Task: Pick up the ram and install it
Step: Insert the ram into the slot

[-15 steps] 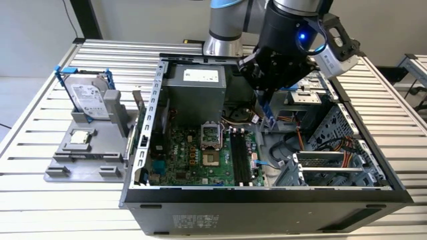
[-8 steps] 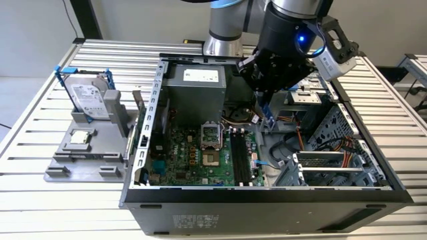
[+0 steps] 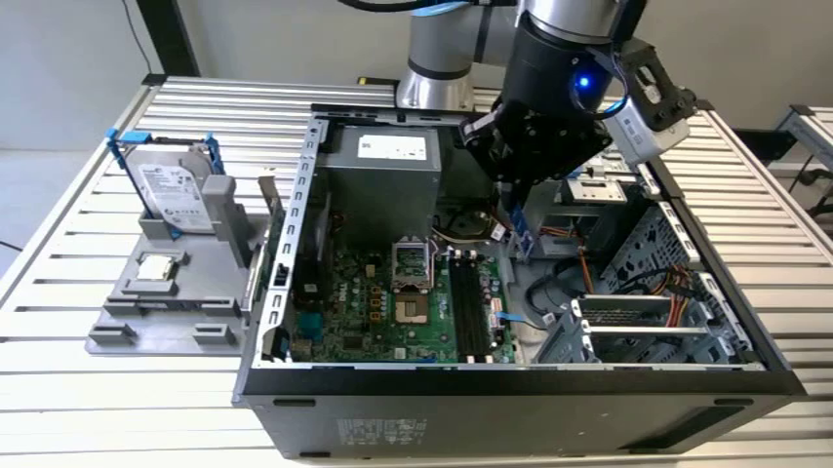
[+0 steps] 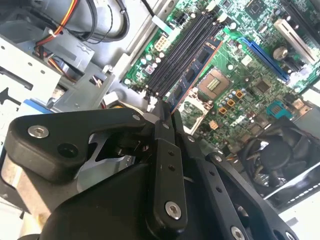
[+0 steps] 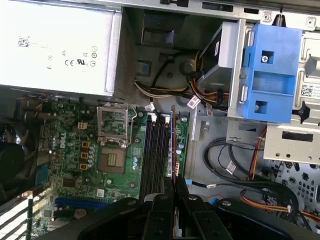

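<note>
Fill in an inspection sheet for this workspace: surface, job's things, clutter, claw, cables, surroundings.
Surface: slatted metal table carrying an open computer case.
Job's things: ram held edge-on over the motherboard, near the memory slots, not in a slot.
Clutter: hard drive in a blue frame, standing on a grey fixture at the exterior view's left.
Claw: claw shut on the ram.
Cables: coloured wire bundle inside the case, beside the blue drive bay.
Surroundings: grey floor beside the table.
</note>
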Available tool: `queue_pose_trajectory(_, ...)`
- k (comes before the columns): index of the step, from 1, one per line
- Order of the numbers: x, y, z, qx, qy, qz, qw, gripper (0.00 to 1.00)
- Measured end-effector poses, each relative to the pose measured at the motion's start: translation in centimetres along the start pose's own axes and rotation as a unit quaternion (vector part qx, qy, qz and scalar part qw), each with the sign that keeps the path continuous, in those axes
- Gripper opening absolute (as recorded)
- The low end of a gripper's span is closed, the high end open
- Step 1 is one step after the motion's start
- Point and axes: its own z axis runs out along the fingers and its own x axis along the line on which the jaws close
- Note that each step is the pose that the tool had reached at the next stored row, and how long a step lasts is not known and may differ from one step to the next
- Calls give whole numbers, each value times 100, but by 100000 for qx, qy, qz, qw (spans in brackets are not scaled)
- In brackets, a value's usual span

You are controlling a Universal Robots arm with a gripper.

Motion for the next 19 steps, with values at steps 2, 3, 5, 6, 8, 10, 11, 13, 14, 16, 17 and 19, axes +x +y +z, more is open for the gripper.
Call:
queue_pose_trajectory(2, 0, -1, 36, 20, -29, 1479, 99989, 0)
queue_pose_trajectory(3, 1, -1, 54, 26, -40, 2130, 99977, 0)
queue_pose_trajectory(5, 1, -2, 91, 34, -60, 3020, 99954, 0)
queue_pose_trajectory(6, 1, -2, 109, 32, -70, 3392, 99942, 0)
queue_pose_trajectory(8, 1, 2, 146, 35, -80, 3919, 99923, 0)
queue_pose_trajectory(10, 1, 5, 182, 46, -77, 3953, 99922, 0)
queue_pose_trajectory(11, 1, 5, 200, 50, -78, 3956, 99922, 0)
queue_pose_trajectory(13, 2, 4, 237, 45, -80, 3969, 99921, 0)
queue_pose_trajectory(14, 2, 4, 255, 38, -83, 3997, 99920, 0)
queue_pose_trajectory(16, 3, 3, 291, 47, -81, 4061, 99917, 0)
queue_pose_trajectory(17, 3, 3, 308, 49, -80, 4077, 99917, 0)
queue_pose_trajectory(19, 3, 2, 345, 47, -83, 4083, 99917, 0)
